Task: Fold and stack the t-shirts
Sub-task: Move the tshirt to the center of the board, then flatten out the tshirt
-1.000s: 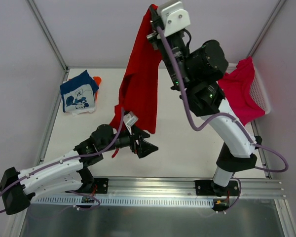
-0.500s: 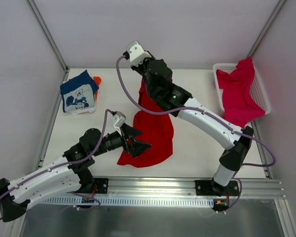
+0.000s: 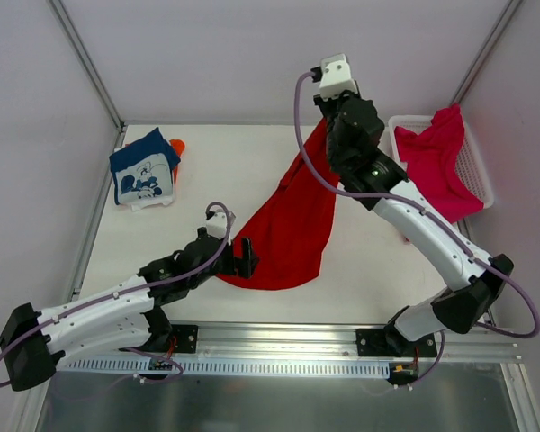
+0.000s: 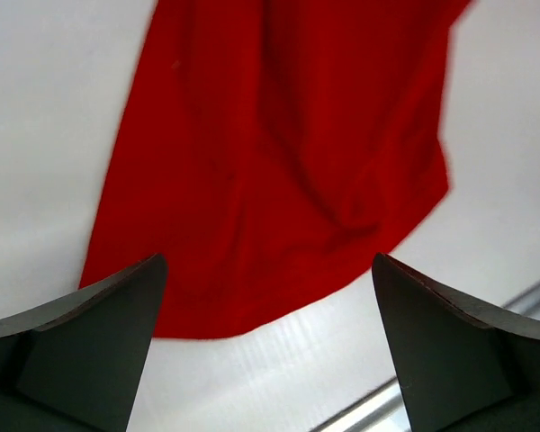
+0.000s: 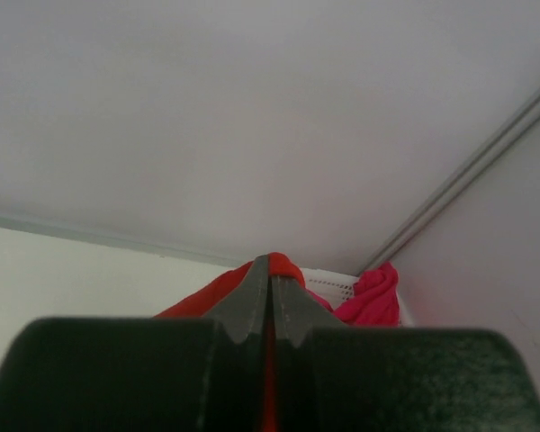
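Observation:
My right gripper is shut on the top of the bright red t-shirt and holds it up at the back of the table. The shirt slopes down to the near middle, where its lower part lies on the surface. In the right wrist view red cloth sticks out between the closed fingertips. My left gripper stands open at the shirt's near-left edge, touching nothing. In the left wrist view the red shirt lies ahead of the open gripper.
A folded navy t-shirt with white print lies at the back left on top of an orange one. A magenta-pink t-shirt hangs out of the white mesh basket at the right. A metal rail runs along the near edge.
The right arm swung right and down with the red shirt, drawing it out towards the basket side. The left arm dropped lower and drew back a little; it stayed open.

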Controlling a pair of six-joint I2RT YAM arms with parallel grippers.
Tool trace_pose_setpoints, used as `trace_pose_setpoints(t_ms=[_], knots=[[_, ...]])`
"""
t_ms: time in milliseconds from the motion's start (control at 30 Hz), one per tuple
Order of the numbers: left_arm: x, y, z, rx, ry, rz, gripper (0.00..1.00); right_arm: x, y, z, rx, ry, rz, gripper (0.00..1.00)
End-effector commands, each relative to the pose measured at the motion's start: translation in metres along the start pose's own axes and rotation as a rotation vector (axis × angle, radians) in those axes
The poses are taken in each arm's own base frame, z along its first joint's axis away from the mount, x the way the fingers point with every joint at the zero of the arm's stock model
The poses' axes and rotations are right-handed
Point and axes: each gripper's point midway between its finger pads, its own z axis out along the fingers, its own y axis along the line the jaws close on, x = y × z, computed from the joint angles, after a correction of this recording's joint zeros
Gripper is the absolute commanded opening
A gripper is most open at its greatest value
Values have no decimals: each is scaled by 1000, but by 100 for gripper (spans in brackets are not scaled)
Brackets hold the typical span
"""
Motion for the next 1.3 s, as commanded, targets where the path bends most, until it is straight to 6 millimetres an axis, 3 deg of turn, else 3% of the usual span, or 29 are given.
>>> trace_pose_setpoints(t_ms=[0, 200, 367, 533, 633, 667, 867, 967, 1067, 1267], knots=[[7, 27, 7, -163, 1, -28, 99, -24, -55, -12, 99, -80, 161, 0], [3, 34, 14, -223, 0, -2, 99, -2, -68, -14, 125, -52, 154, 0], [2, 44, 14, -279, -20, 15, 99, 14, -65, -11, 116, -30, 155, 0], [-18, 64, 16, -385, -98, 44, 99, 27, -59, -13, 101, -17, 181, 0], [-31, 74, 29, -393, -99, 78, 99, 37, -51, -13, 84, -4, 193, 0], [-35, 67, 36, -343, -96, 67, 99, 39, -50, -13, 83, -1, 192, 0], [-42, 79, 75, -150, -43, -43, 99, 50, -47, -16, 77, 8, 195, 0], [-36, 85, 91, -118, -11, -87, 99, 52, -47, -19, 75, 8, 197, 0], [-18, 89, 106, -92, 57, -116, 99, 54, -51, -24, 79, 4, 202, 0], [5, 91, 122, -48, 113, -152, 99, 57, -58, -32, 81, -5, 215, 0]])
